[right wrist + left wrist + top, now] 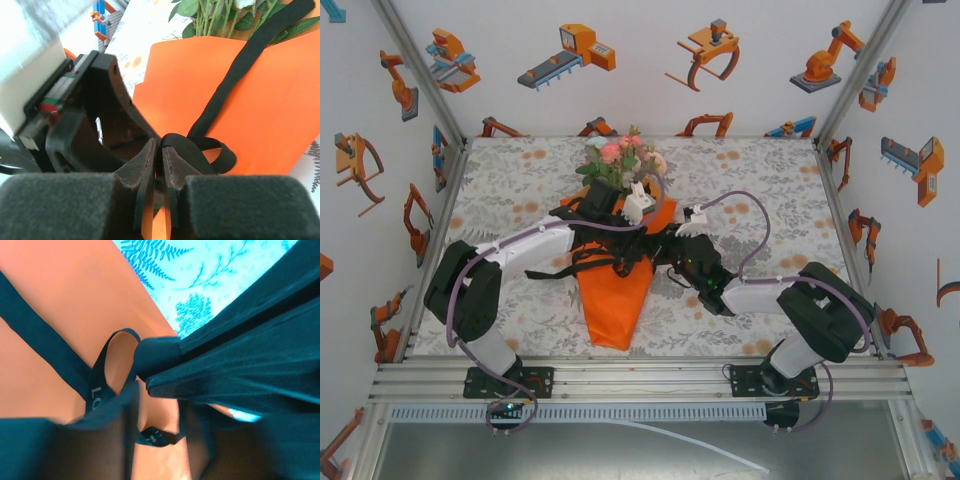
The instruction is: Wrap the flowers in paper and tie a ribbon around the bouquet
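Overhead and wrist views. The bouquet [612, 300] lies flat at the centre of the counter [770, 180], with the pointed end of its orange paper [260, 115] toward the arm bases and the flowers [622, 155] spilling from the wide far end. The black ribbon [235, 75] crosses the paper over the upper half of the cone, and a loose length trails off the left side onto the patterned cloth. Both arms reach inward and meet above the ribbon. In its own wrist view the left end effector [160, 450] has blurred fingers that stand apart; orange paper shows in the gap and a short stretch of ribbon crosses it. A lettered loop of ribbon rises just above one finger, and a dark rounded tip entering from the right touches that loop. The fingers of the right end effector [161, 160] are almost together, parted by a narrow slit through which the paper shows. A ribbon loop begins right at their tips and runs up across the paper toward the green stems.
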Robot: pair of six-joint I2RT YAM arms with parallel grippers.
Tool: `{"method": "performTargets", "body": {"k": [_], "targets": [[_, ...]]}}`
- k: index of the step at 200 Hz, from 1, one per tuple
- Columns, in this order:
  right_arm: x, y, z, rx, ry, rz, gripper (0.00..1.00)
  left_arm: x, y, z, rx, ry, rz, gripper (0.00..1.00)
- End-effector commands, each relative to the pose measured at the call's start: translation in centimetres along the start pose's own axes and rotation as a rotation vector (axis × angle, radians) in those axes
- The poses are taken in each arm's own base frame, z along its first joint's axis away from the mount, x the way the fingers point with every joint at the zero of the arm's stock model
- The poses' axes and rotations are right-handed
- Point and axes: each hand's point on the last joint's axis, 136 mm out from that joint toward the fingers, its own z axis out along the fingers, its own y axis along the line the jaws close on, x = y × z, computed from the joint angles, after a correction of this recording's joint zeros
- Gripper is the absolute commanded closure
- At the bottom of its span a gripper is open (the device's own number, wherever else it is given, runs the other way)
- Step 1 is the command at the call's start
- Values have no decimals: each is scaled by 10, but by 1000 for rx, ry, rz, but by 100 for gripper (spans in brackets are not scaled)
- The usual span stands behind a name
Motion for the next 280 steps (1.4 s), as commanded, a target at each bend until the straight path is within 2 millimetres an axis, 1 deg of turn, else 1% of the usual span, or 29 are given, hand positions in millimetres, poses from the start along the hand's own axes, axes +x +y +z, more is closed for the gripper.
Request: {"method": "performTargets", "body": {"k": [1, 6, 10, 25, 39, 62, 76, 83, 96, 107, 123, 144, 155, 168, 183, 189, 191, 194, 202, 222, 253, 280], "targets": [[-4, 6, -1, -31, -21, 1, 81, -17, -11, -13, 30, -61, 6, 90], [-4, 5, -3, -26, -23, 1, 80, -17, -11, -13, 33, -59, 4, 97], [-3, 3, -4, -19, -23, 1, 79, -17, -11, -14, 33, -57, 3, 100], [-3, 1, -11, -15, -24, -24, 72, -18, -10, -17, 34, -63, -2, 100], [1, 1, -18, -12, -4, -58, 69, -18, -10, -18, 42, -64, -12, 100], [19, 8, -33, -20, 41, -161, 68, -21, -4, -19, 34, -57, -30, 100], [28, 11, -41, -26, 54, -183, 68, -22, 0, -19, 29, -55, -47, 100], [33, 14, -42, -29, 65, -189, 70, -23, 3, -19, 27, -57, -55, 100], [40, 17, -38, -16, 80, -165, 73, -26, 5, -19, 26, -65, -64, 100], [42, 14, -31, 12, 72, -85, 74, -27, 7, -20, 22, -72, -71, 100], [41, -2, -21, 106, 27, 59, 74, -28, 9, -19, 16, -75, -81, 100], [38, -21, -16, 204, -31, 160, 72, -29, 9, -18, 22, -82, -91, 100], [37, -28, -13, 243, -51, 213, 69, -30, 8, -17, 28, -87, -90, 100], [40, -38, -7, 281, -48, 292, 69, -29, 7, -16, 33, -85, -86, 100], [39, -45, -3, 318, -69, 362, 69, -29, 7, -15, 35, -85, -82, 100], [39, -47, -2, 334, -72, 375, 67, -28, 7, -15, 38, -86, -81, 100], [39, -47, -2, 337, -75, 379, 61, -28, 6, -15, 39, -87, -80, 100], [39, -48, -1, 346, -74, 377, 57, -28, 6, -15, 39, -89, -80, 100], [40, -51, 0, 370, -73, 386, 52, -29, 5, -15, 40, -95, -77, 100], [41, -58, 2, 427, -69, 376, 49, -30, 4, -16, 39, -103, -65, 100], [35, -62, 6, 473, -76, 357, 44, -31, 2, -19, 38, -110, -48, 100], [34, -67, 16, 485, -84, 356, 45, -30, 2, -19, 41, -111, -45, 100]]}}
